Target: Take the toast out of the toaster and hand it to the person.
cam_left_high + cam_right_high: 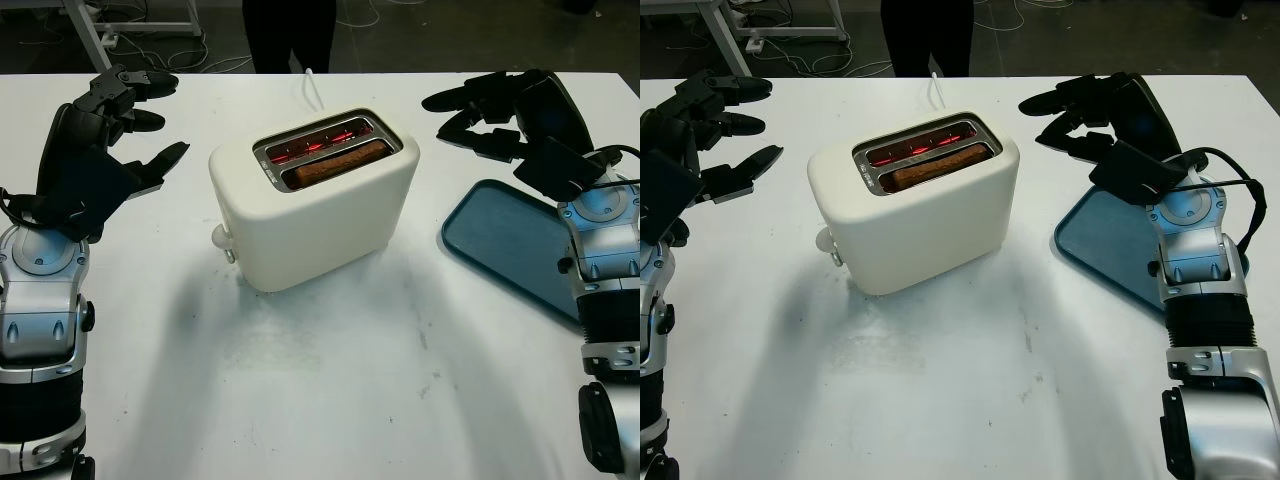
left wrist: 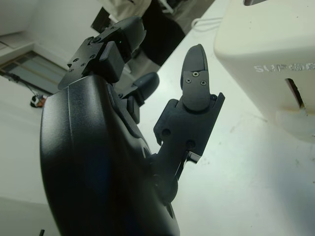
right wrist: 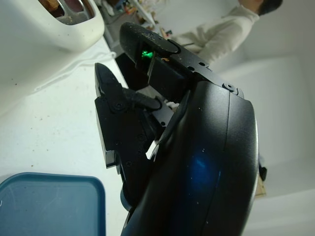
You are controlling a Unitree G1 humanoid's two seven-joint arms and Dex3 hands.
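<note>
— At table (image 1: 330, 400) centre: what's the toast like?
— One browned toast (image 1: 338, 164), sunk in the toaster's near slot; far slot glows red. One cream toaster (image 1: 315, 205).
— Hands?
— Two. Left hand (image 1: 125, 120) at 10 o'clock, open, holding nothing. Right hand (image 1: 1090, 115) at 2 o'clock, open, above one blue tray (image 1: 510, 245).
— Anyone?
— One person (image 1: 290, 35), 12 o'clock.

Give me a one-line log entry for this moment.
toast: in toaster near slot | left hand: open, left of toaster | right hand: open, right of toaster, above tray
</note>
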